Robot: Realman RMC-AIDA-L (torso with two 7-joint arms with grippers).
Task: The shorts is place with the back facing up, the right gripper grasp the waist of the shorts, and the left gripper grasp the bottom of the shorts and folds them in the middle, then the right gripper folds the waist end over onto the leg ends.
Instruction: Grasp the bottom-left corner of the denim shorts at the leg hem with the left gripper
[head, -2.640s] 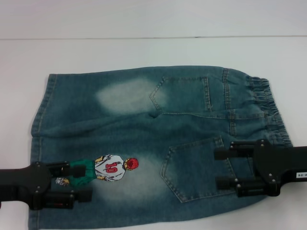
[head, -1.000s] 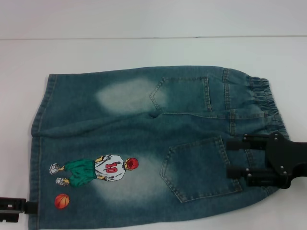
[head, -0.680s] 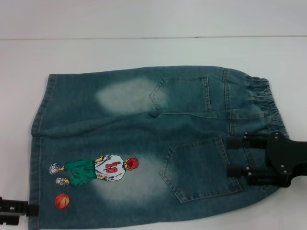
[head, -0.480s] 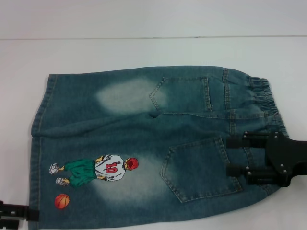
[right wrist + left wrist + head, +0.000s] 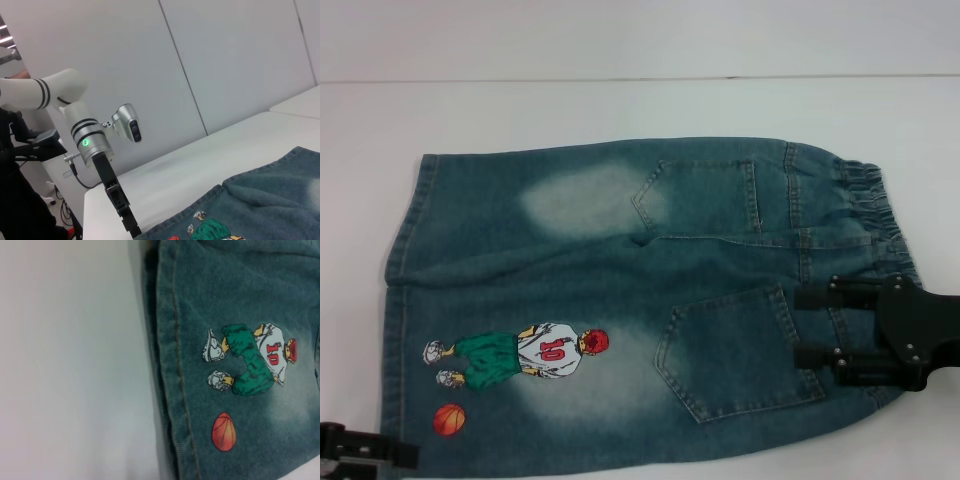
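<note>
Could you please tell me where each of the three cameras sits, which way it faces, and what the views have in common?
Head view: above, looking down on the shorts on the table; right tool open at the waist, left tool at the hem corner.
Left wrist view: looks down at the hem, player print and ball print; no arm shows.
Right wrist view: low at the waist, facing across the shorts to the left arm.
Shared: the player print appears in all three.

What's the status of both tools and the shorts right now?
Right tool open over the waist. Left tool at the leg hem corner. Shorts flat, back up, unfolded. Nothing in the way.
</note>
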